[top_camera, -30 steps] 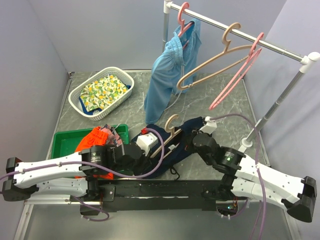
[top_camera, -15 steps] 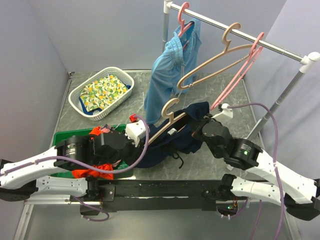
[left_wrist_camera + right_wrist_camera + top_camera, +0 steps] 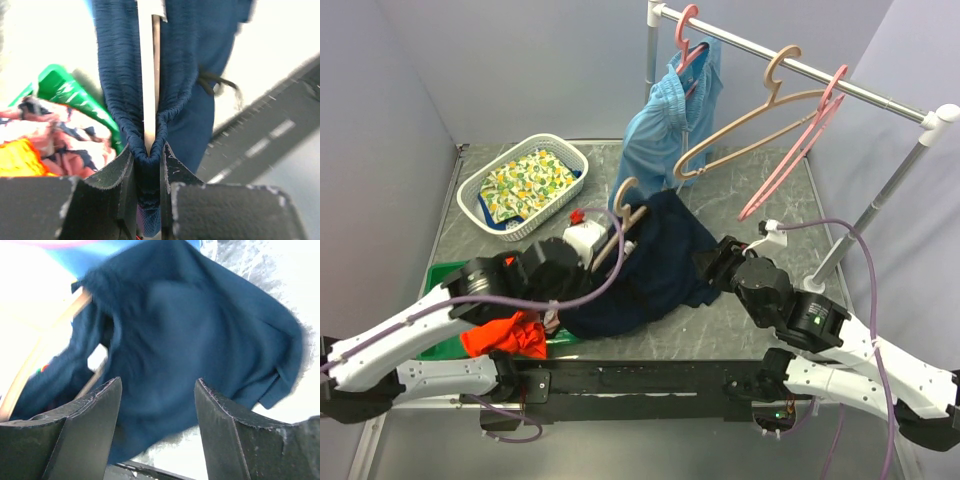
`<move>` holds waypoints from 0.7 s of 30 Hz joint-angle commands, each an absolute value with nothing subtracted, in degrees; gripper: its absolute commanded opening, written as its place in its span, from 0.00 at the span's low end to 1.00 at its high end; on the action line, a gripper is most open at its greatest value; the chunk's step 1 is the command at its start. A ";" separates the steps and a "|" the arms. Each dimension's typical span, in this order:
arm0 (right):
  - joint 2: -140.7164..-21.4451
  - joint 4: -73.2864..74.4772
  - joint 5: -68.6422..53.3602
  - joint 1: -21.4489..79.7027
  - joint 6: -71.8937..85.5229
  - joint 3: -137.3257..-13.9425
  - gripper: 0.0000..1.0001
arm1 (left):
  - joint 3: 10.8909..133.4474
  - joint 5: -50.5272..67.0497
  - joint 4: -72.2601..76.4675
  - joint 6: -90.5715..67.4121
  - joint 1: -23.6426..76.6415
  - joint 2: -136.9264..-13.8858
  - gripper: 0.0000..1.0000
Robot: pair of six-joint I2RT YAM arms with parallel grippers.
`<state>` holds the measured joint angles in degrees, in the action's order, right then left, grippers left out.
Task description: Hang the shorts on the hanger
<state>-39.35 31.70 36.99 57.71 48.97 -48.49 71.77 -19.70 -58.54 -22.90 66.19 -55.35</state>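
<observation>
Pinching the gathered waistband of the dark navy-blue fabric shorts (image 3: 190,60) against the bar of the beige slim plastic hanger (image 3: 146,75), the left end effector (image 3: 147,156) is clamped on both, the fabric draping down to the grey marbled tabletop (image 3: 720,212). The right end effector (image 3: 157,390) sits just beside the shorts, fingers spread apart, gripping nothing.

Open table (image 3: 725,205) right of shorts (image 3: 665,265), loaded rail (image 3: 870,92) behind
</observation>
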 commanded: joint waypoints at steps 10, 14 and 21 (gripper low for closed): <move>-30.59 33.30 39.64 57.57 52.47 -42.10 0.68 | 74.53 -9.85 -42.98 -11.34 55.11 -60.38 0.01; -29.19 33.49 39.55 57.57 52.74 -41.49 0.68 | 77.25 -8.27 -43.24 -10.63 55.11 -62.04 0.01; -25.05 32.96 39.03 57.57 52.82 -39.29 0.68 | 82.86 -9.23 -42.27 -9.67 53.44 -66.00 0.01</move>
